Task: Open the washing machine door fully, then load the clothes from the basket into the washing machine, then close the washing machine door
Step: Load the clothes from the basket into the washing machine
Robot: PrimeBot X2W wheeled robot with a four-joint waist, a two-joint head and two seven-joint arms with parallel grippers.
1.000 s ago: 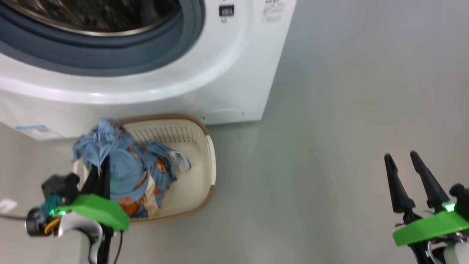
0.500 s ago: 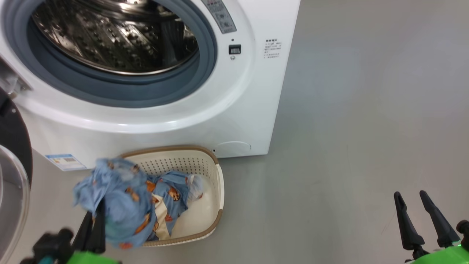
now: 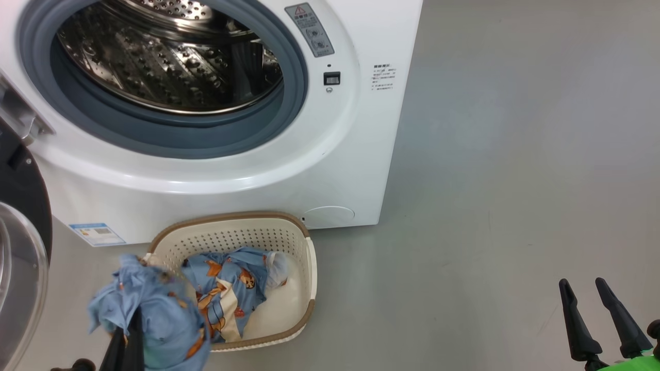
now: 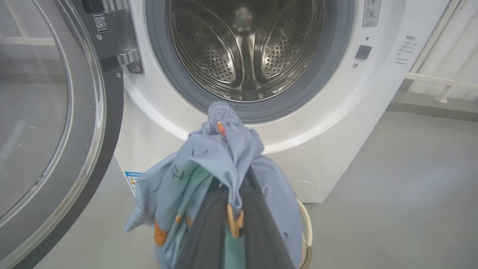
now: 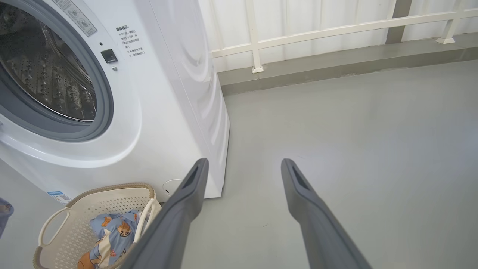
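The white washing machine stands open, its steel drum bare inside. Its door hangs swung out at the left. My left gripper is shut on a light blue garment, held up over the basket's left end, in front of and below the drum mouth. A second garment lies in the cream basket on the floor before the machine. My right gripper hangs open over the floor at the lower right.
Grey floor spreads to the right of the machine. A white railing and a low kerb run along the far wall. A blue label marks the machine's lower left corner.
The head camera has tilted up, bringing the drum and door into the picture. The garment in my left gripper has come up and clear of the other piece in the basket.
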